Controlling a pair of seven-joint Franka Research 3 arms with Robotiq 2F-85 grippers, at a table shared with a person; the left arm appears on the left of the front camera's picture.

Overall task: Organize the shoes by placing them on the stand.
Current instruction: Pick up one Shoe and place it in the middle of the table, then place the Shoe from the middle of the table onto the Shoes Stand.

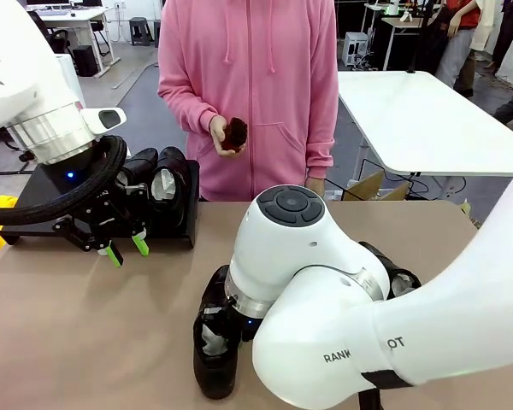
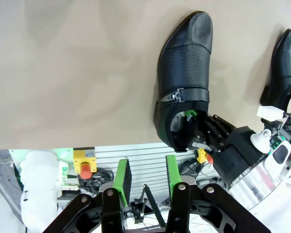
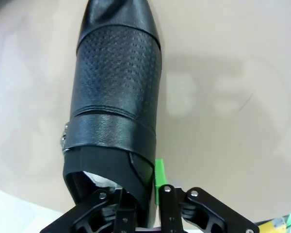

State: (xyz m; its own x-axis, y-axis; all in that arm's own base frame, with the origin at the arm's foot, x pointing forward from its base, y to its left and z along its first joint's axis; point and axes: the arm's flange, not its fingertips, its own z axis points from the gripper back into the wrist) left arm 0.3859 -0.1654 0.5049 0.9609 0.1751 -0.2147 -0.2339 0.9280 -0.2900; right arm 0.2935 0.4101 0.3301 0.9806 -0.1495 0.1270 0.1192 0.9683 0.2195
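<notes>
The left end effector (image 2: 146,177) hangs above the left part of the surface (image 1: 111,342), just in front of the stand (image 1: 175,235). Its green-padded fingers are apart with nothing between them. The stand sits toward the far left corner and carries two shoes (image 1: 141,166) (image 1: 173,179) side by side. A buckled shoe (image 3: 116,97) lies at the middle of the near edge, heel at the edge and toe pointing toward the far side. The right end effector (image 3: 143,187) straddles this shoe's collar, one finger inside the opening and one green pad (image 3: 159,179) against the outside of the leather. Whether it is clamping cannot be told. A fourth shoe (image 1: 393,273) lies farther right, partly hidden behind the right arm. At the far edge a person in a pink hoodie holds a small brown brush (image 1: 235,132).
</notes>
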